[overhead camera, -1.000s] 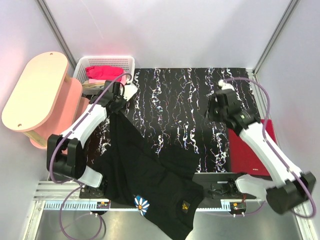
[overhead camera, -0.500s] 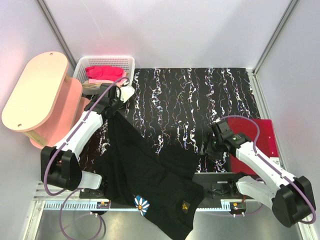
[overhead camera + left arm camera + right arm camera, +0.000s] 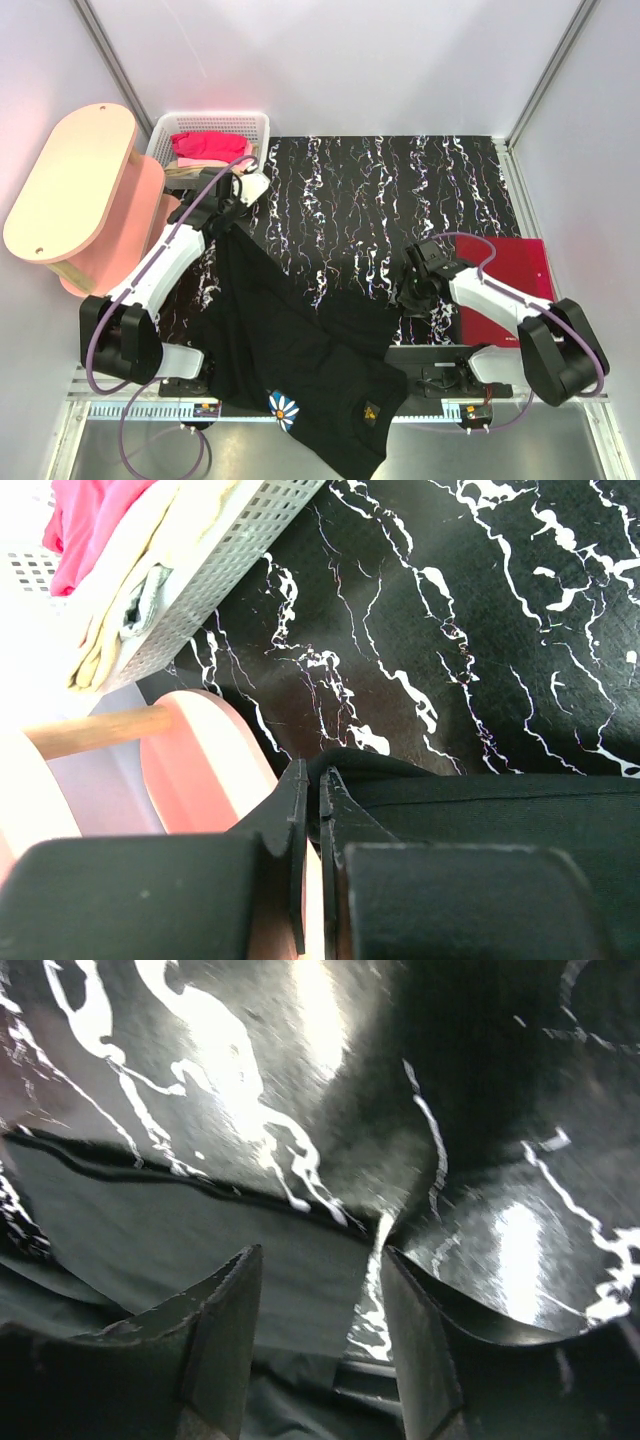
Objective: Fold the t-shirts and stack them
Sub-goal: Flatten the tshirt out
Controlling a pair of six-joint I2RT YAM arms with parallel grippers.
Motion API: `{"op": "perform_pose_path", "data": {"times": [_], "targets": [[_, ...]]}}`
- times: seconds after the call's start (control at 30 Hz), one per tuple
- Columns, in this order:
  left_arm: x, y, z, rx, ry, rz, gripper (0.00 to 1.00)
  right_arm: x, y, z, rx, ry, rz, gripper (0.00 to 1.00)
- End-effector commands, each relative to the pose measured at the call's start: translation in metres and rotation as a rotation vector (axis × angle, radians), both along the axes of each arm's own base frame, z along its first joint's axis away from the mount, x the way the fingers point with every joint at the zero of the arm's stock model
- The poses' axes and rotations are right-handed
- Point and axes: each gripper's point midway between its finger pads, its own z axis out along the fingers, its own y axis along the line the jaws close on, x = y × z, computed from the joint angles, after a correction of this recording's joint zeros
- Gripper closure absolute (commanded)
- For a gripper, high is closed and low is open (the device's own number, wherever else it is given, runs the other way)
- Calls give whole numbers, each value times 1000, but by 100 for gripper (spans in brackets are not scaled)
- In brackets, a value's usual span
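The black t-shirt lies stretched across the marbled surface from the left rear toward the front edge, its daisy print hanging over that edge. My left gripper is shut on the shirt's far corner; in the left wrist view the gripper pinches the black t-shirt. My right gripper hovers low over the shirt's right edge. In the right wrist view the gripper stands open, with the black t-shirt lying under the gap. A flat, stiff dark red object lies at the right. A pink t-shirt sits in the basket.
The white mesh basket stands at the back left, holding a cream cloth as well. A pink stool stands left of the table. The black marbled surface ends at grey walls behind and to the right.
My right arm has swung from the back right down to the black shirt's right edge, and its jaws have opened. The left gripper keeps its hold with only a slight shift.
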Motion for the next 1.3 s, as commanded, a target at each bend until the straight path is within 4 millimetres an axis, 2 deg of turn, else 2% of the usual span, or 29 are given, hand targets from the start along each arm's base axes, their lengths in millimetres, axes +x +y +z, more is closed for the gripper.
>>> {"op": "perform_pose_path", "data": {"times": [0.0, 0.1, 0.17, 0.27, 0.4, 0.5, 0.53, 0.6, 0.67, 0.77, 0.8, 0.87, 0.9, 0.97, 1.03, 1.17, 1.27], "targets": [[3, -1, 27, -19, -95, -1, 100, 16, 7, -4, 4, -43, 4, 43], [3, -2, 28, -23, -97, -4, 100, 20, 9, -8, -1, -44, 3, 49], [2, -2, 27, -23, -94, -4, 100, 21, 10, -12, -2, -31, 2, 58], [2, 0, 28, -14, -95, -3, 100, 21, 13, -13, 10, -26, 3, 63], [1, 1, 29, -9, -100, 0, 100, 20, 13, -13, 17, -29, 1, 78], [1, 2, 30, -9, -102, 1, 100, 17, 12, -15, 18, -22, 3, 85], [1, 2, 30, -8, -104, 2, 100, 15, 12, -15, 20, -17, 3, 93], [0, 2, 31, -12, -105, 3, 100, 14, 12, -14, 27, -21, -2, 100], [-1, 2, 31, -14, -105, 5, 100, 14, 13, -10, 39, -29, -1, 100], [-3, 2, 28, -15, -99, 5, 100, 17, 15, 5, 55, -58, -3, 100], [-3, 2, 27, -13, -96, 6, 100, 23, 18, 20, 74, -100, 0, 100], [-4, 3, 26, -11, -95, 8, 100, 22, 17, 34, 76, -115, 2, 100], [-3, 3, 26, -8, -94, 6, 100, 26, 18, 50, 95, -160, 2, 100], [-3, 3, 28, -11, -98, 6, 100, 22, 15, 58, 100, -174, -11, 100], [-3, 2, 31, -16, -105, 7, 100, 14, 16, 54, 118, -145, -13, 100], [-2, 2, 36, -20, -113, 6, 100, -7, 16, 24, 133, -46, -20, 100], [-4, 3, 35, -13, -111, 7, 100, -11, 26, 22, 215, -51, -23, 100]]}}
